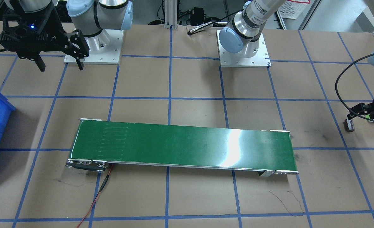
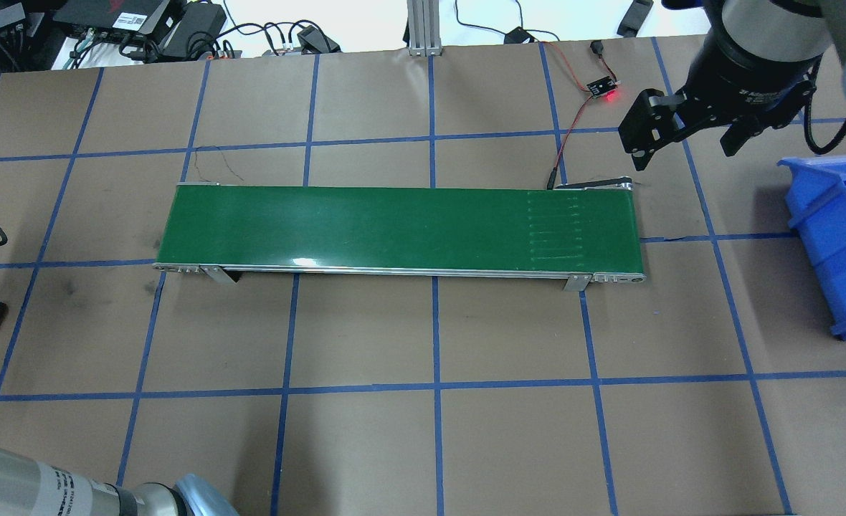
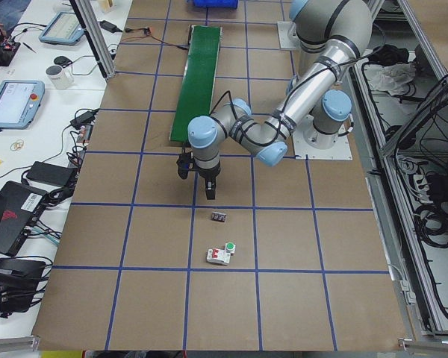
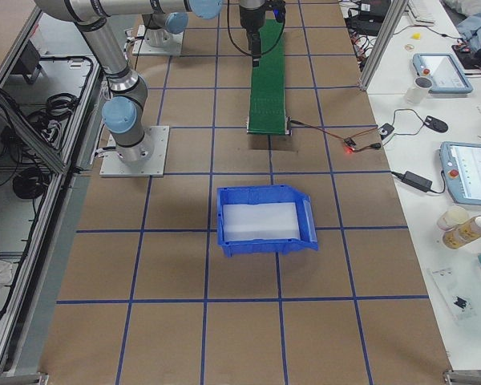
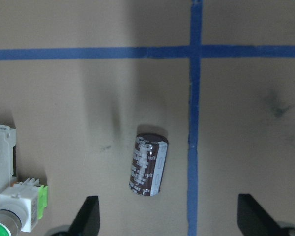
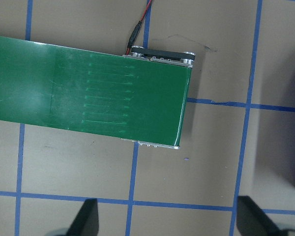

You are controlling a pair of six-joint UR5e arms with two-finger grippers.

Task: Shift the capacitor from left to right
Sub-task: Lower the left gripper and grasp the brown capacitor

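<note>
Capacitor (image 5: 148,164) lying on its side just ahead of left gripper (image 5: 168,199), whose empty jaws stand wide, apparently poised to straddle it.

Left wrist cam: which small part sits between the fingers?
The capacitor, the dark cylinder, within the open span of the left gripper; the white button block lies outside it, at the view's left edge.

one capacitor (image 5: 148,164), one conveyor (image 2: 394,226), one bin (image 4: 266,245)

The right gripper (image 2: 685,152) hangs with fingers spread just off the green conveyor belt's (image 2: 394,229) end corner, with the blue bin (image 2: 835,244) near on its other side.
</note>
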